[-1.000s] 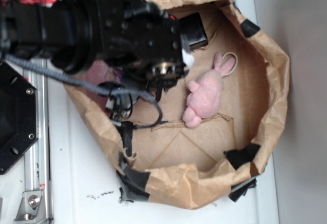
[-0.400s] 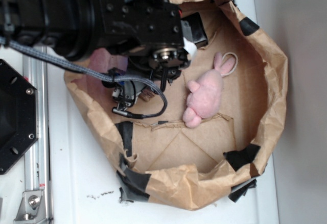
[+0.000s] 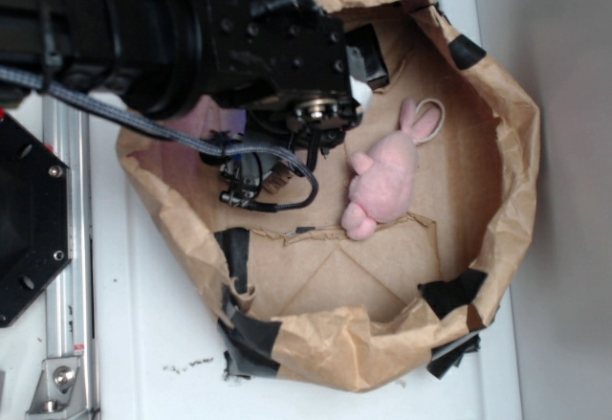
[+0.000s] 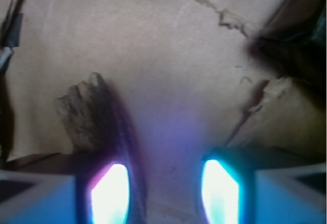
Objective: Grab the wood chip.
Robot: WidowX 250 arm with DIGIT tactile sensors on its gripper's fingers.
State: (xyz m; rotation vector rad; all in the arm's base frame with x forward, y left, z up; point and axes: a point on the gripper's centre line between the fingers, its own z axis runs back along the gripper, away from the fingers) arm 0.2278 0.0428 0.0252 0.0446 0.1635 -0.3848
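The gripper (image 4: 164,193) hung low over the cardboard floor (image 4: 194,55) with its fingers (image 4: 110,193) spread apart and nothing between them. The wood chip (image 4: 84,114) lay flat just ahead of the left finger, its near end running beside that fingertip. In the exterior view, the pink plush bunny (image 3: 384,179) rested well apart inside the brown paper basin (image 3: 507,162).

text: none legible | labels: none | brands: none | numbers: none | signs: none
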